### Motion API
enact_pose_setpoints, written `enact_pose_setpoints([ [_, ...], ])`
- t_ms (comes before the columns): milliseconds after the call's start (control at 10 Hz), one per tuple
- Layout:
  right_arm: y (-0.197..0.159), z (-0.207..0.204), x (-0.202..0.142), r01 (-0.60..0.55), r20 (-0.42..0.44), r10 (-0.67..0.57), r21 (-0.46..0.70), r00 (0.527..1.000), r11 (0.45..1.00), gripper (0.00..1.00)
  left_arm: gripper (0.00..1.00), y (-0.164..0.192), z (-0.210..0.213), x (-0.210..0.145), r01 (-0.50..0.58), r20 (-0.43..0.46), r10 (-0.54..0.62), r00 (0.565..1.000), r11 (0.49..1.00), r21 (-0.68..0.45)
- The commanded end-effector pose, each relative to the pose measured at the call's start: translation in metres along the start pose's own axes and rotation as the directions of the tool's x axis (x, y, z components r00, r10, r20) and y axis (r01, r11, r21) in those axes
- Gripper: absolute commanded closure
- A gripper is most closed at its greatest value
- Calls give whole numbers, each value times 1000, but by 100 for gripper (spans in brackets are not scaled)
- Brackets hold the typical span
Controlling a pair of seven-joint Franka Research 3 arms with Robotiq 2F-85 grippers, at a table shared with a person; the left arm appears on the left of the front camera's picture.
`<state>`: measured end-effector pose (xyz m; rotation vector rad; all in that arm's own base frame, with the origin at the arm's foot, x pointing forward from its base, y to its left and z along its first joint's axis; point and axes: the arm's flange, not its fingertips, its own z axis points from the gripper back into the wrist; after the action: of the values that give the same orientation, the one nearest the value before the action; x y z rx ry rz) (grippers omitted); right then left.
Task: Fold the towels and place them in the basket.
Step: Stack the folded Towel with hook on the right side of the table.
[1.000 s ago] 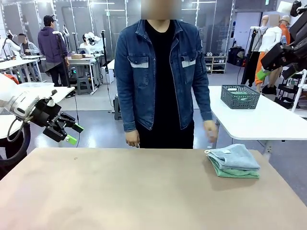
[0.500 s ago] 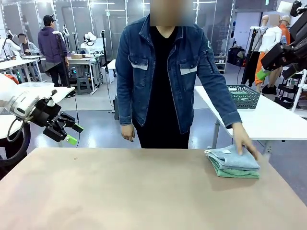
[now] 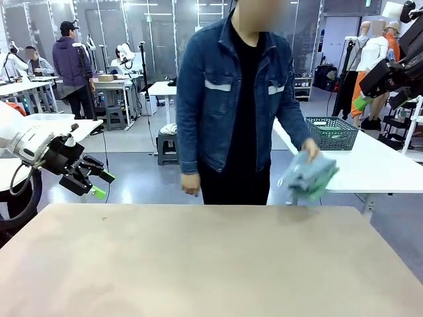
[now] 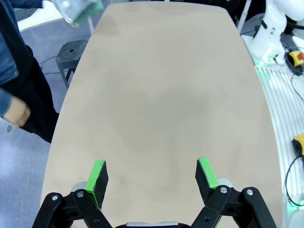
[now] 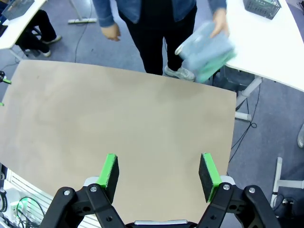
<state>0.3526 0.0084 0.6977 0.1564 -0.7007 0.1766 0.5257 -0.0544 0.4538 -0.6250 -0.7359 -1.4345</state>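
Towels (image 3: 308, 176) look soft and limp in the person's hand (image 3: 310, 149); I would pinch a folded edge. Both my end effectors (image 4: 151, 176) (image 5: 159, 172) are open, empty.

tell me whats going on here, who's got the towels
The person's hand holds the stacked towels up off the tan table, at its far right corner, blue-grey on top of mint green. The basket sits behind on a white table. Both arms hang back: the left gripper is open beside the table's left edge, and the right gripper is open high above the table, holding nothing.
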Motion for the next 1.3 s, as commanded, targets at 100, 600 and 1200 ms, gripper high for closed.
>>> enact_pose_setpoints([
  [100,0,1,-1,1,3,-1,-2,1000,1000,15,6,-1,1,1,2,2,-2,1000,1000,2],
  [600,0,1,-1,1,3,-1,-2,1000,1000,15,6,-1,1,1,2,2,-2,1000,1000,2],
  [1200,0,1,-1,1,3,-1,-2,1000,1000,15,6,-1,1,1,2,2,-2,1000,1000,2],
])
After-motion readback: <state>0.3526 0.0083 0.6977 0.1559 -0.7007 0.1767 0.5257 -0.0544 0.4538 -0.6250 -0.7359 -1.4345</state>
